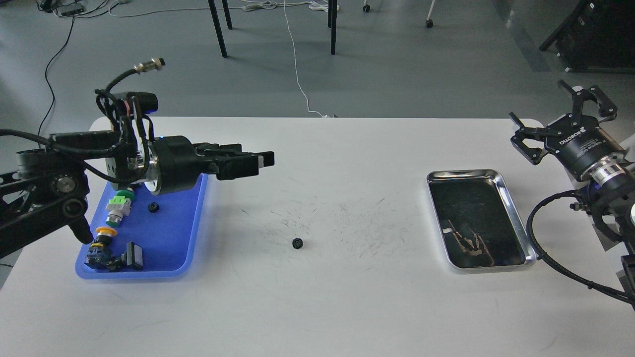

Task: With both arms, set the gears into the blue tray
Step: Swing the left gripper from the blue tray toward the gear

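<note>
Left hand (265, 159) has fingers nearly together, empty; right hand (560, 124) is spread wide. One gear (297, 242) lies below-right of the left hand on the desk (347, 297). Being tiny, it may slip from a misaligned pinch.

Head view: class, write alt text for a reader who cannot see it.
One gear lies in the blue tray beside push-button switches, the other gear on the white table. The left claw hovers shut past the tray's far right corner; the right claw hangs open near an empty steel tray.
</note>
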Robot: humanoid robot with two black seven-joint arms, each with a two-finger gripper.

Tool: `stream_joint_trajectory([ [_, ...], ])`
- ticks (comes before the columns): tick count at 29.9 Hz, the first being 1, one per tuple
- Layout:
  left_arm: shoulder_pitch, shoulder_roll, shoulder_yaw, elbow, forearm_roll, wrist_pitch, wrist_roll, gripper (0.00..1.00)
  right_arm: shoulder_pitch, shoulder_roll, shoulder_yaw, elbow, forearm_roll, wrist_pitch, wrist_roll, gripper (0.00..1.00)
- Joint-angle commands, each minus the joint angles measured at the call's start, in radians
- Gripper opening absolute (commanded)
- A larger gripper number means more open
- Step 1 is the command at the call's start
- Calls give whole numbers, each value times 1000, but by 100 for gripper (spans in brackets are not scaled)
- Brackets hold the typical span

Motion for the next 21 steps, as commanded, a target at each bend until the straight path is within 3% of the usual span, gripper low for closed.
stream_joint_trajectory([
  [1,21,-79,45,11,147,80,29,98,-32,0,0,1,1,0,21,98],
  [14,156,-281,108,164,584,136,99,97,-61,12,-5,0,1,0,27,98],
  [21,239,-323,108,203,694,145,102,96,-60,25,-5,0,1,0,27,98],
])
